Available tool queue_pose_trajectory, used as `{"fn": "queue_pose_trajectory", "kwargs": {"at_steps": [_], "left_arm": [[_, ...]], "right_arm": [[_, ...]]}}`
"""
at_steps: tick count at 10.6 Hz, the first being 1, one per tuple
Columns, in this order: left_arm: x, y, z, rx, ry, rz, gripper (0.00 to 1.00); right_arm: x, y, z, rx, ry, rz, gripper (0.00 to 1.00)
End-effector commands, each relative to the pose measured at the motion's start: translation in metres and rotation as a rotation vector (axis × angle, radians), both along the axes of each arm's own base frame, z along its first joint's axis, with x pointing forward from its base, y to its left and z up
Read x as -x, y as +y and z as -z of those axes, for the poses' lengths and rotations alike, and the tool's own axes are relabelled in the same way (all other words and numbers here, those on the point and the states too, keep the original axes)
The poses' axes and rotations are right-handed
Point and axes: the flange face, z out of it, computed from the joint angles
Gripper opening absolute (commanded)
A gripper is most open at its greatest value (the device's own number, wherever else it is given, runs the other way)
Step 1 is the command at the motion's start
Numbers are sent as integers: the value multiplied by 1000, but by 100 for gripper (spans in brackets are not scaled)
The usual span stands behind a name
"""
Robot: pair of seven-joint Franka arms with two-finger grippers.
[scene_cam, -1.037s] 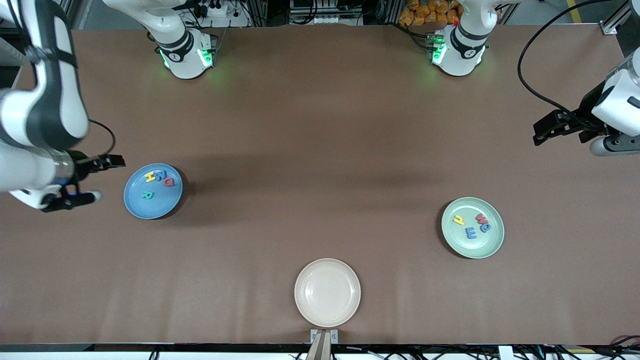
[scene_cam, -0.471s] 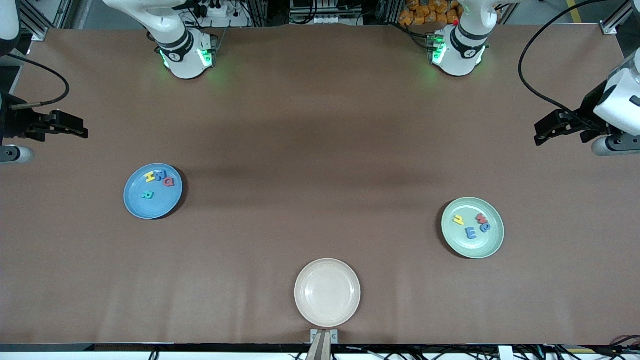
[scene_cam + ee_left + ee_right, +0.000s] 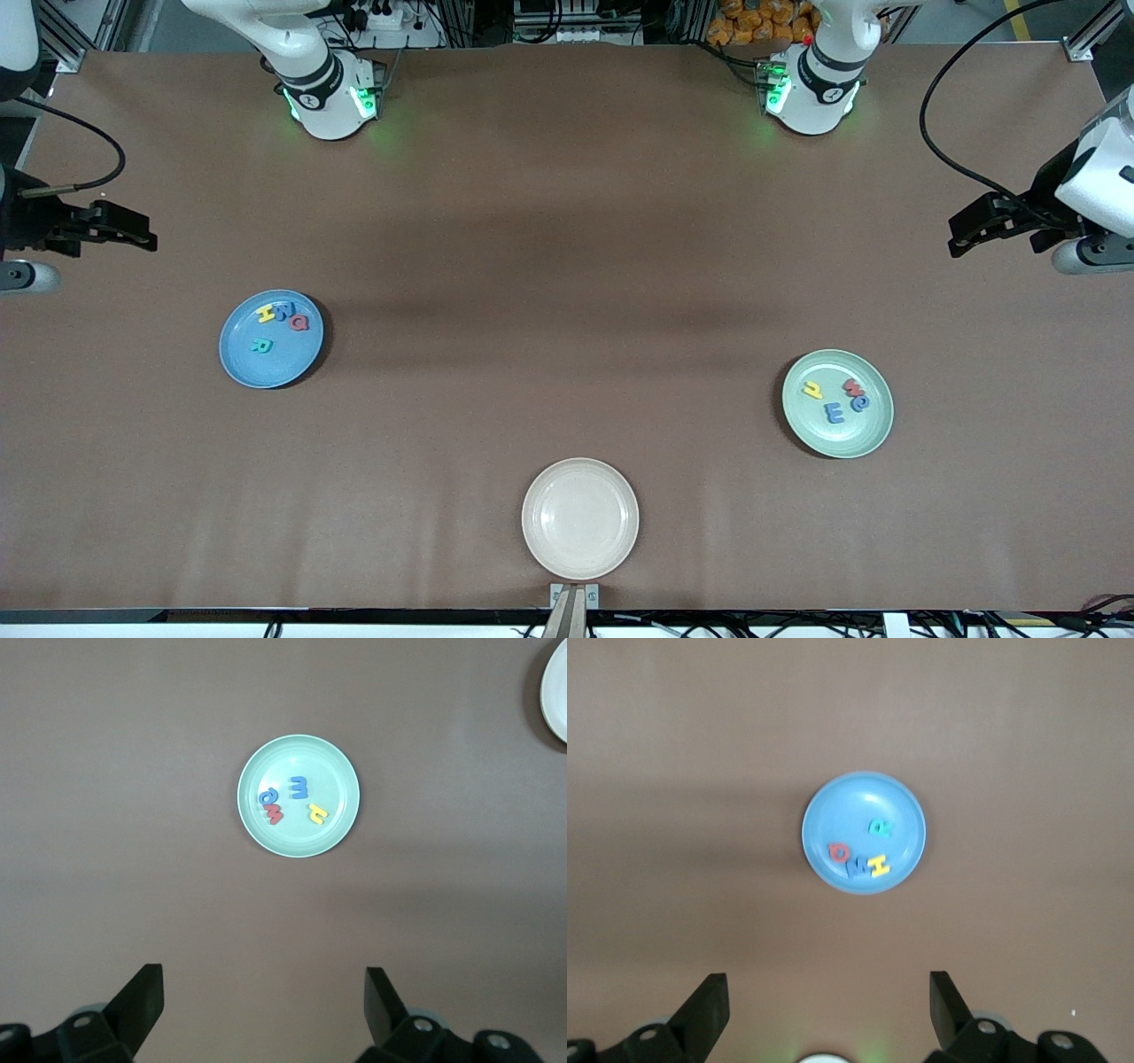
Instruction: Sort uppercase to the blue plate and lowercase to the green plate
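The cream plate (image 3: 579,518) sits at the table edge nearest the front camera and serves as the landmark. Farther from the camera than it, toward the right arm's end, the blue plate (image 3: 271,338) holds the yellow H (image 3: 265,313), blue M (image 3: 283,312), red Q (image 3: 300,322) and teal R (image 3: 260,346). Toward the left arm's end, the green plate (image 3: 837,403) carries the yellow hooked letter (image 3: 812,389), red w (image 3: 853,386), blue rounded letter (image 3: 860,403) and the blue m (image 3: 834,412). The right gripper (image 3: 827,1010) hangs above the table's end past the blue plate, jaws wide and empty. The left gripper (image 3: 264,1003) waits likewise past the green plate, jaws wide, holding nothing.
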Motion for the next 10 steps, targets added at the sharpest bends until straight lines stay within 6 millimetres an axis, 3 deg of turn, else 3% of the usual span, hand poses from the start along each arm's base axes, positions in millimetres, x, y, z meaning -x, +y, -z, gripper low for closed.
{"fn": "queue_pose_trajectory", "kwargs": {"at_steps": [1, 8, 10], "left_arm": [[1, -1, -7, 25, -10, 23, 100], [1, -4, -11, 27, -19, 31, 100], [1, -4, -11, 27, -19, 30, 100]], "right_arm": [[15, 7, -32, -19, -71, 6, 100], [12, 18, -39, -16, -127, 66, 99], [15, 29, -44, -17, -134, 70, 99]]}}
